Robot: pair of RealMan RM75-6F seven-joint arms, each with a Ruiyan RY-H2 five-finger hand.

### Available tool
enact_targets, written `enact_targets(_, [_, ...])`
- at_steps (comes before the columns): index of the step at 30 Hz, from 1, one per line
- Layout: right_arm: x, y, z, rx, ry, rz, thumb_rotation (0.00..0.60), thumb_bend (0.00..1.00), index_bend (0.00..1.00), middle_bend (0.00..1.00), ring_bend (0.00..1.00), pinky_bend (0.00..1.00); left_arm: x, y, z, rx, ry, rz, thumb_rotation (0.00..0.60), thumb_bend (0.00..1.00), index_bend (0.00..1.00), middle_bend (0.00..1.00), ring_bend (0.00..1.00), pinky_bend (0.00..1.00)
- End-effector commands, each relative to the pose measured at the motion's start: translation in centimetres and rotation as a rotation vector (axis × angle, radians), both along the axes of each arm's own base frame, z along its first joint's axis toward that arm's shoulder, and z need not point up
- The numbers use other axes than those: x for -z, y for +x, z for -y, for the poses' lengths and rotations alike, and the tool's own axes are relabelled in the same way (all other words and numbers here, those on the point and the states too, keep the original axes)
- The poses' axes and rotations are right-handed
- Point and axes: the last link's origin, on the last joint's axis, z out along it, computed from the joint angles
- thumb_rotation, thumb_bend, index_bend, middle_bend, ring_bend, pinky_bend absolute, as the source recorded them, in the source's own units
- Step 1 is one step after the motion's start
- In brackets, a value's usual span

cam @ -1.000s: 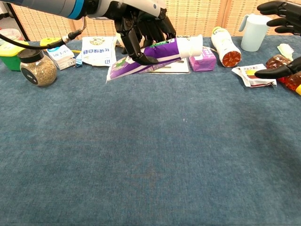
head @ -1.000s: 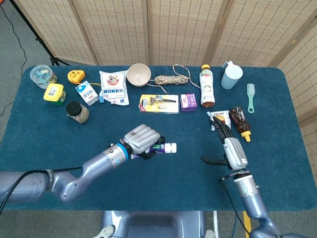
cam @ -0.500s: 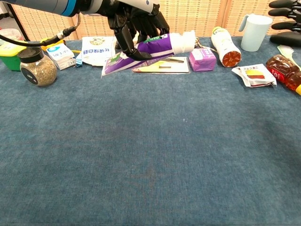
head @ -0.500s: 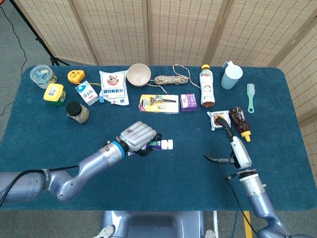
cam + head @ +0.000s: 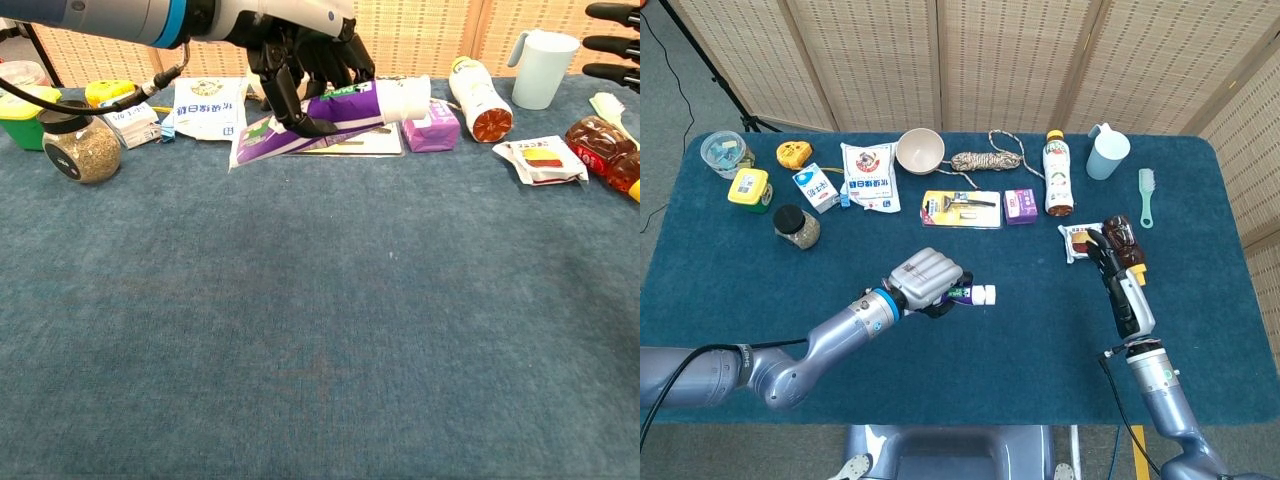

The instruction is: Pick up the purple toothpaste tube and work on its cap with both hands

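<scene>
**Tube lifted in left hand, cap not yet engaged**

Purple toothpaste tube (image 5: pixel 330 108) is off the worktop (image 5: pixel 320 330), just left of centre in the head view, upper middle in the chest view. It lies near-horizontal, white cap (image 5: pixel 412 96) pointing toward frame right and slightly up, flat crimped tail (image 5: pixel 243 151) drooping down-left.

Handling, my read: light, soft-walled, glossy. It'll buckle and squirt if squeezed mid-body once the cap is off. Best hold is on the stiff shoulder just behind the cap; the cap itself is rigid and looks ribbed, good for a twist pinch.

Look: purple body, green and white print, white cap about as wide as the neck end.

Left hand (image 5: pixel 305 55) wraps the tube from above, fingers (image 5: pixel 290 105) curled around the mid-body, cap end sticking out clear.

Right hand (image 5: pixel 1118 275) is well apart, centre right of the head view, near the brown sauce bottle (image 5: pixel 1124 245) and snack packet (image 5: pixel 1080 240). Its fingers are extended and spread, holding nothing. It needs to cross to the cap next.
</scene>
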Motion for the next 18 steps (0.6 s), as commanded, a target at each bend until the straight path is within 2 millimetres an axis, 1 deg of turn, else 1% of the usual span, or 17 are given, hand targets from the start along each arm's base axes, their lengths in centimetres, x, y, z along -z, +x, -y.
enact_targets(1, [0.2, 0.3, 0.0, -0.005, 0.016, 0.068, 0.076, 0.00, 0.00, 0.00, 0.00, 0.00, 0.2, 0.5, 0.2, 0.009, 0.002, 0.003, 0.600, 1.00, 0.63, 0.65, 0.60, 0.67])
enact_targets(5, [0.4, 0.7, 0.0, -0.008, 0.017, 0.096, 0.075, 0.00, 0.00, 0.00, 0.00, 0.00, 0.4, 1.1, 0.3, 0.022, 0.010, 0.006, 0.600, 1.00, 0.63, 0.67, 0.62, 0.68])
enact_targets(18, [1.5, 2.3, 0.5, 0.000, 0.003, 0.102, 0.075, 0.00, 0.00, 0.00, 0.00, 0.00, 1.6, 3.0, 0.7, 0.010, 0.013, -0.017, 0.600, 1.00, 0.64, 0.68, 0.63, 0.69])
